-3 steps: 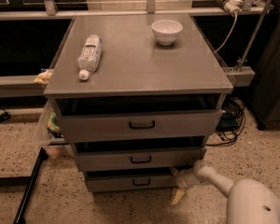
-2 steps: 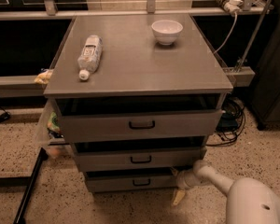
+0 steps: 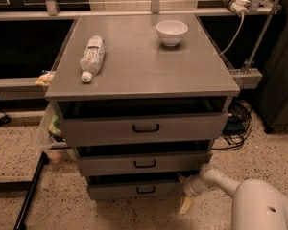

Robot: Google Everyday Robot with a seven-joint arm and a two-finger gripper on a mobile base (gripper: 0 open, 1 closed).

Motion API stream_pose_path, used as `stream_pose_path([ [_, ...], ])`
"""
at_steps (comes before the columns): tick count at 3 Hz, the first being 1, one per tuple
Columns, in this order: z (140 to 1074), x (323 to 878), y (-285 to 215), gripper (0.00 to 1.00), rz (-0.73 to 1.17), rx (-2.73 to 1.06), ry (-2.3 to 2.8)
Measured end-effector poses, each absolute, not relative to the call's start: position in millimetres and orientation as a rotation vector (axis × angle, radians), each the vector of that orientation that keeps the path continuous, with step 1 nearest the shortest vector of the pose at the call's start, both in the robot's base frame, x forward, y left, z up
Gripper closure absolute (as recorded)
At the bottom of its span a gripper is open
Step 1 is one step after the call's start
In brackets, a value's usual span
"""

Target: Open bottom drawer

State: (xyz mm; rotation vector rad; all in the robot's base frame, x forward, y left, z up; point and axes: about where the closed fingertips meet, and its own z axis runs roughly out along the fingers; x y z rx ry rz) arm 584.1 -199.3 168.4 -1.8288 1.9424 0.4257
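The bottom drawer (image 3: 134, 189) is the lowest and shortest grey front of the cabinet, with a small black bar handle (image 3: 145, 189). It stands slightly out, with a dark gap above it. My gripper (image 3: 183, 191) is at the right end of this drawer front, low near the floor. It comes in from the white arm (image 3: 259, 207) at the lower right. One pale finger (image 3: 185, 205) points down toward the floor and the other is up by the drawer's top right corner. The jaws stand apart.
The middle drawer (image 3: 144, 163) and top drawer (image 3: 145, 127) also stand slightly out. A plastic bottle (image 3: 92, 56) and a white bowl (image 3: 172, 31) lie on the cabinet top. Cables (image 3: 237, 123) sit on the floor at the right and a black bar (image 3: 31, 193) at the left.
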Motion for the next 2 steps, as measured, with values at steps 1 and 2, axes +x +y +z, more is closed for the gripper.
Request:
stream_pose_path([
  [1, 168.5, 570.0, -206.1, 0.00, 0.467, -1.834, 1.991],
  [2, 173.9, 553.4, -213.3, 0.00, 0.496, -1.830, 2.033],
])
